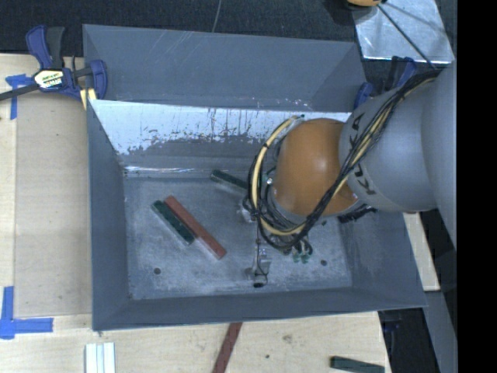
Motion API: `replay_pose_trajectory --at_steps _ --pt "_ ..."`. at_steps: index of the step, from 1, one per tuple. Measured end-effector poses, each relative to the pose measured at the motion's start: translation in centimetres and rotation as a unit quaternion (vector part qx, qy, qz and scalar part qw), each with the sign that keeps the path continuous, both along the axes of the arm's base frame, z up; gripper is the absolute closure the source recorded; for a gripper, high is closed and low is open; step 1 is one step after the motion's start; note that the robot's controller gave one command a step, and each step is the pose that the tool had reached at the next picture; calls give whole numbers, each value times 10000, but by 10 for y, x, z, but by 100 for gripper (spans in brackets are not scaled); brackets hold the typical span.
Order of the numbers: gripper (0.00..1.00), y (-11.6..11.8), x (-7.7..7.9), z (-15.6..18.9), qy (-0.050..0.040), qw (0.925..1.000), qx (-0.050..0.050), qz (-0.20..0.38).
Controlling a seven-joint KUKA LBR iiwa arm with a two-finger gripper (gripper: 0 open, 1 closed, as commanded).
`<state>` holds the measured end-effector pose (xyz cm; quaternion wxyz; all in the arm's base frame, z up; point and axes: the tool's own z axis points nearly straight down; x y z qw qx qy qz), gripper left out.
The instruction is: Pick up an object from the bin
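Orange wrist cover point(307, 179) and cable loops ride highest, over the right-centre of the bin point(109, 231). Gripper point(259, 273) points straight down, its tip at or near the floor by the front wall; open or closed, cannot tell. Nothing is seen in it, so the pick is judged not yet made. Candidates: red-brown bar point(198, 228) touching dark green bar point(175, 221), apart to view-left; small green piece point(300, 256) well behind the tip, partly hidden by the cables.

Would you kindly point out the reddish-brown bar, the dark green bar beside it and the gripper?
reddish-brown bar point(196, 226), camera view, middle of its length.
dark green bar point(173, 222), camera view, middle of its length.
gripper point(259, 275), camera view, its lower tip.
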<state>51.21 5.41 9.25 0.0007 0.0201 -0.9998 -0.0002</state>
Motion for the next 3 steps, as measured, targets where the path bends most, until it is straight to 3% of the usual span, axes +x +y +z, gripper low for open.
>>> replay_pose_trajectory --at_steps 1,2,3 --pt "100 77 17 -21 -51 9997 12 228" --pt "100 77 17 -21 -51 9997 12 229" --pt "100 61 14 132 -38 9981 1 607"
